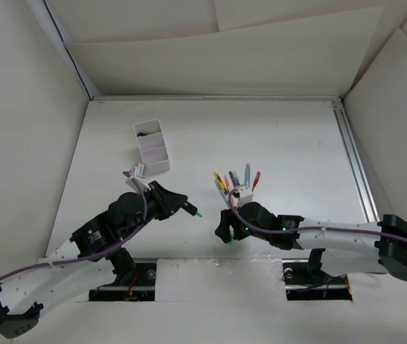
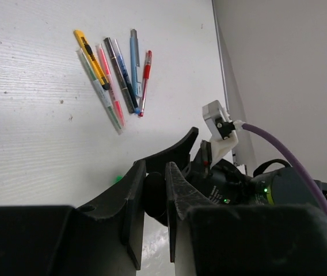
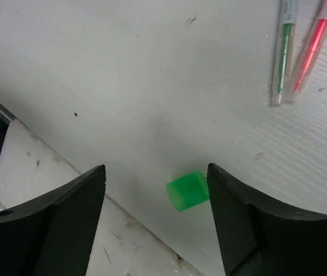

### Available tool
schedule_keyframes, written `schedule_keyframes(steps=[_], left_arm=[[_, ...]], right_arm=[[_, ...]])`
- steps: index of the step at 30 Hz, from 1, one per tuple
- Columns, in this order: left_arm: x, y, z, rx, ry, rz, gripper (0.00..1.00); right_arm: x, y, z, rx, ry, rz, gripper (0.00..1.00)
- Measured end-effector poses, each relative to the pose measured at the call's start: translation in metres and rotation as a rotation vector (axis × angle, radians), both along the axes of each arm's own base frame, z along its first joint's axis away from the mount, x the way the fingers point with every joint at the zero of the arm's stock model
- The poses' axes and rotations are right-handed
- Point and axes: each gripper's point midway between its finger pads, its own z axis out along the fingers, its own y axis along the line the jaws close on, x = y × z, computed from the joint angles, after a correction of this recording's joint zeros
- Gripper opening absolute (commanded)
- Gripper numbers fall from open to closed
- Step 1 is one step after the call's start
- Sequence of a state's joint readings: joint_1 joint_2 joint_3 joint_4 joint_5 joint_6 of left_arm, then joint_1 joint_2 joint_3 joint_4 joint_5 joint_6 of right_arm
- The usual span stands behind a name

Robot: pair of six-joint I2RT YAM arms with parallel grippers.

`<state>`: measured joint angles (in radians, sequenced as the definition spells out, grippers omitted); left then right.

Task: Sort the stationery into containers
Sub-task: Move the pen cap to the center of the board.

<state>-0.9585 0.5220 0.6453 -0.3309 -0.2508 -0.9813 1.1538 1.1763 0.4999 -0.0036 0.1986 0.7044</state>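
My left gripper [image 1: 177, 201] is shut on a stubby black highlighter [image 1: 189, 208] with a green tip and holds it above the table. In the left wrist view [image 2: 155, 172] the black barrel [image 2: 154, 198] sits between the jaws. My right gripper [image 3: 155, 172] is open and low over the table, with a small green cap [image 3: 187, 190] lying between its jaws, closer to the right finger. It also shows in the top view [image 1: 225, 226]. Several pens [image 1: 236, 179] lie in a fan just beyond it. The white three-compartment box [image 1: 153, 147] stands at the far left.
White walls close in the table on three sides. A metal rail [image 1: 354, 161] runs along the right side. The right arm's wrist and purple cable [image 2: 278, 155] are close to my left gripper. The table's front edge [image 3: 48, 167] is just in front of the cap.
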Motion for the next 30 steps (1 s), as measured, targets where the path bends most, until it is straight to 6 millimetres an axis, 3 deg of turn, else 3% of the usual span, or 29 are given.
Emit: schedule_keyframes(steps=[1, 2, 4, 5, 6, 10, 16, 23, 30], left_arm=[[0.0, 0.0, 0.0, 0.002, 0.0, 0.001, 0.0], [0.0, 0.0, -0.001, 0.003, 0.001, 0.001, 0.0], [0.0, 0.0, -0.001, 0.004, 0.001, 0.001, 0.0], [0.0, 0.0, -0.001, 0.004, 0.001, 0.001, 0.0], [0.0, 0.001, -0.001, 0.004, 0.001, 0.002, 0.0], [0.0, 0.001, -0.001, 0.004, 0.0, 0.003, 0.0], [0.0, 0.001, -0.001, 0.004, 0.0, 0.004, 0.0], [0.001, 0.001, -0.001, 0.004, 0.0, 0.005, 0.0], [0.001, 0.001, -0.001, 0.004, 0.0, 0.004, 0.0]], right_arm=[[0.0, -0.003, 0.002, -0.005, -0.006, -0.001, 0.66], [-0.001, -0.007, 0.002, -0.016, -0.006, -0.001, 0.44], [-0.006, -0.014, -0.001, -0.038, -0.001, 0.003, 0.24], [-0.01, -0.017, -0.005, -0.052, 0.005, 0.008, 0.07], [-0.017, -0.022, -0.01, -0.069, 0.018, 0.016, 0.02], [-0.031, -0.039, -0.027, -0.133, 0.049, 0.034, 0.0], [-0.035, -0.049, -0.05, -0.225, 0.085, 0.038, 0.0], [-0.025, -0.014, -0.049, -0.198, 0.068, 0.066, 0.0], [-0.016, 0.006, -0.049, -0.185, 0.053, 0.071, 0.0]])
